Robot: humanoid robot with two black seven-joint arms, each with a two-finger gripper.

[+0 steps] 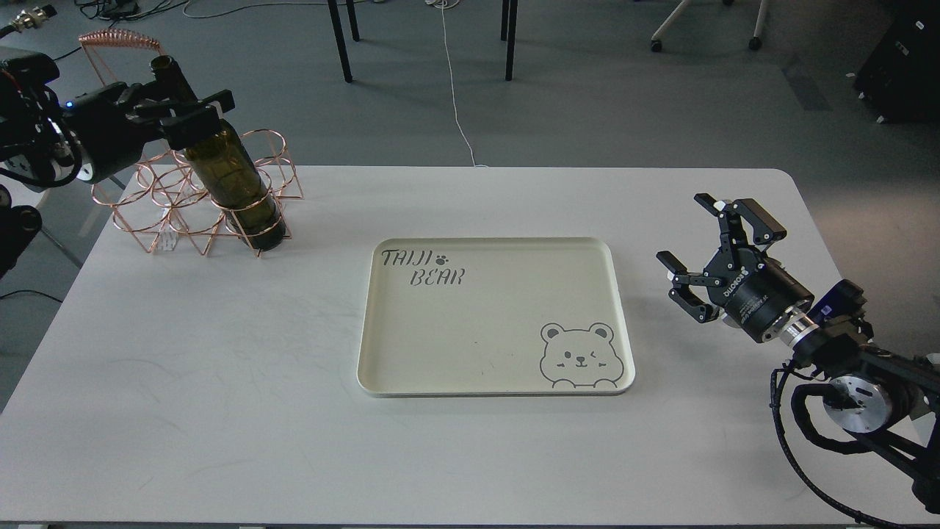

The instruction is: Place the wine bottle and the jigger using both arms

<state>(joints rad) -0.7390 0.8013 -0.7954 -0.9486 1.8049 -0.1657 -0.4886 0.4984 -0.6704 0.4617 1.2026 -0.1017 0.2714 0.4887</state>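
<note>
Olive-green wine bottle (233, 178) tilted in copper wire rack (169, 213), far-left table (220, 411). Left gripper (192, 110) clamped on neck. Right gripper (709, 253) jaws wide, empty, right of cream tray (374, 323). Jigger not visible.

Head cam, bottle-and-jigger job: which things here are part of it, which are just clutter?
Part of the job:
- tall dark olive-green glass wine bottle, standing in the copper wire rack
- left gripper, closed on the bottle neck
- right gripper, open, holding nothing
- no jigger visible

Just around:
- cream rectangular bear-print tray, nothing on it
- white table
</note>
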